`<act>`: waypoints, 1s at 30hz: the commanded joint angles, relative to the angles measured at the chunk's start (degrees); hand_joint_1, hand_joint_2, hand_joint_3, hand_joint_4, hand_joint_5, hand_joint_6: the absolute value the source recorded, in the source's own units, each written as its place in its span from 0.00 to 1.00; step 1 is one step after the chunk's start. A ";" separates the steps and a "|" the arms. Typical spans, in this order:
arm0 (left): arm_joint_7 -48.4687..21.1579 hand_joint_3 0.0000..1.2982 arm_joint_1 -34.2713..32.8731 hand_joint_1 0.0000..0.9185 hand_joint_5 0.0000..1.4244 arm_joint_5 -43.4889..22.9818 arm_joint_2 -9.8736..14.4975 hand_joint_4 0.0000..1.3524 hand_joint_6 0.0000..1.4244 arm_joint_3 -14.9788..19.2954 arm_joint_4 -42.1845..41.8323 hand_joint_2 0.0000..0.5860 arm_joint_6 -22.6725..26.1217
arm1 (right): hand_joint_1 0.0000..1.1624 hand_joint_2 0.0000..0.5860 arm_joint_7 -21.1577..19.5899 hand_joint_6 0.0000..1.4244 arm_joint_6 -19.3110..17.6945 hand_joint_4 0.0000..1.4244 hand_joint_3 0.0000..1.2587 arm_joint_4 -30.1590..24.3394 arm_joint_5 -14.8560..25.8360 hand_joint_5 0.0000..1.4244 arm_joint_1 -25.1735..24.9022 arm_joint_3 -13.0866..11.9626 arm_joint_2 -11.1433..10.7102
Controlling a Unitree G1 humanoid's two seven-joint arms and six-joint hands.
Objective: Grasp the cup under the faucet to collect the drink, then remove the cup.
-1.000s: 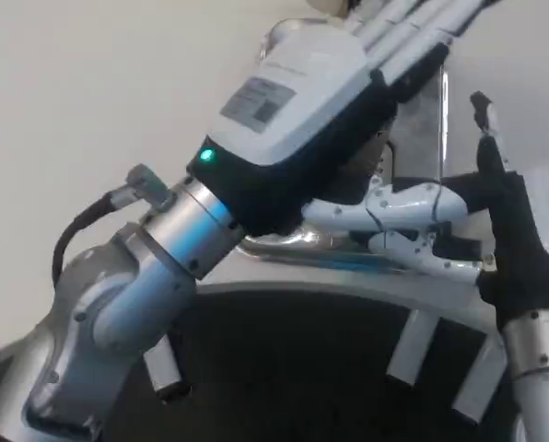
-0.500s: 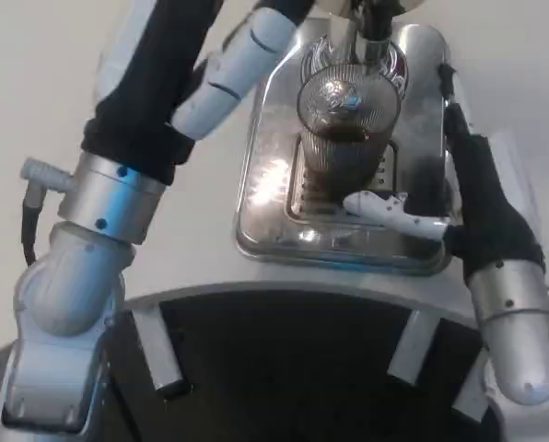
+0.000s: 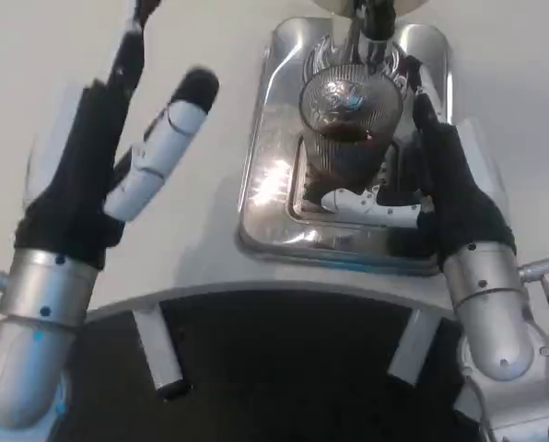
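Cup, part-filled with dark drink, stands on the metal drip tray under the faucet to catch the pour; right hand is open beside it, not yet gripping it; left hand hovers released over the bench.

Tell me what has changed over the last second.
The left hand swung off the drip tray to the left, fingers spread and holding nothing. The right hand closed in on the cup, which stays under the faucet, holding dark drink.
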 commanded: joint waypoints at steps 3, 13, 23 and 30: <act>0.31 0.00 4.12 0.00 0.00 2.50 0.61 0.00 0.00 -1.10 -0.80 0.35 -0.04 | 0.88 0.12 -1.86 0.08 -2.22 0.00 0.02 1.03 0.58 0.01 0.79 1.06 0.28; 0.16 0.00 4.61 0.00 0.00 3.45 1.04 0.00 0.00 -1.57 -1.07 0.36 0.67 | 0.87 0.14 -3.94 0.11 -5.27 0.02 0.04 5.68 2.09 0.03 0.09 1.93 1.09; 0.22 0.00 4.18 0.00 0.00 3.63 1.08 0.00 0.00 -1.09 -0.44 0.35 2.10 | 0.87 0.16 -6.06 0.12 -7.95 0.04 0.06 10.45 2.94 0.04 -2.05 2.26 1.58; 0.35 0.00 3.04 0.00 0.00 3.20 1.38 0.00 0.00 -0.58 1.13 0.35 2.12 | 0.91 0.27 -7.58 0.19 -8.57 0.08 0.11 12.56 2.27 0.09 -4.84 2.85 1.71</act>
